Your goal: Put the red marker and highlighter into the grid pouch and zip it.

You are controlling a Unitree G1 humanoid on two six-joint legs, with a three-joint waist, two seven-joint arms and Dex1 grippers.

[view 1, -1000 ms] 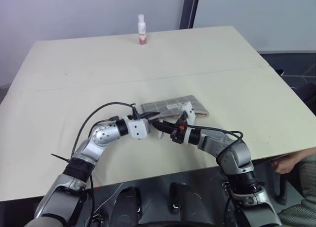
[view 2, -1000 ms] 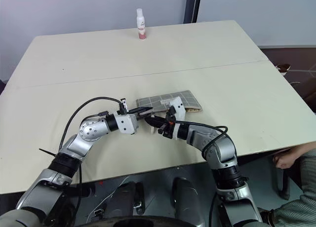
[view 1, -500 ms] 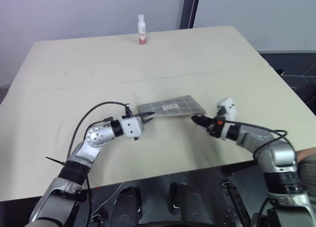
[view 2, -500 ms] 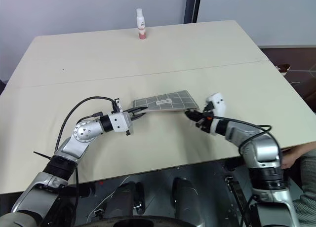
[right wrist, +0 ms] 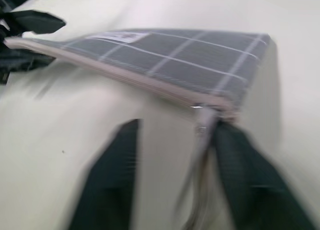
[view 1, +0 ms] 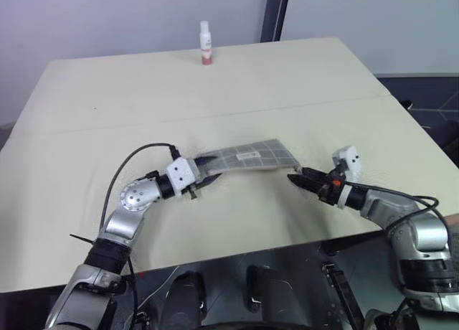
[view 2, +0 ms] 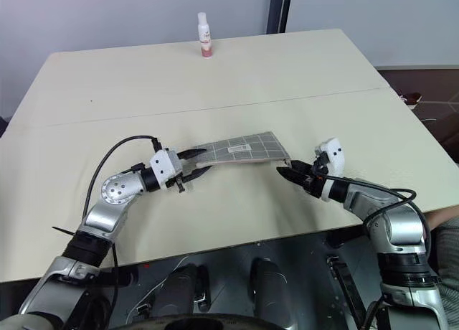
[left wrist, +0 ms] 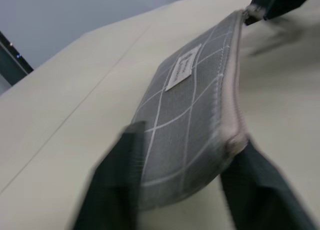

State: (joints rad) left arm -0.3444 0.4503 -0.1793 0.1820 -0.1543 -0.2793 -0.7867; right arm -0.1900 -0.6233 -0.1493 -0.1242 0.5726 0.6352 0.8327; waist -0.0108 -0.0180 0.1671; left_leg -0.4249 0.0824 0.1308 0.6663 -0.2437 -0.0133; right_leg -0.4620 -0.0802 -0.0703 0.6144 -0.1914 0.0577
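Grid pouch [view 2: 240,148], zipped: flanked at one end by spread left gripper [view 2: 192,165], at other by spread right gripper [view 2: 288,173].

Both arms reach forward and inward, held low; the left gripper [view 2: 192,165] and the right gripper [view 2: 287,174] stand with fingers apart.

Lab or office: bare beige table [view 1: 107,115], plain grey walls.
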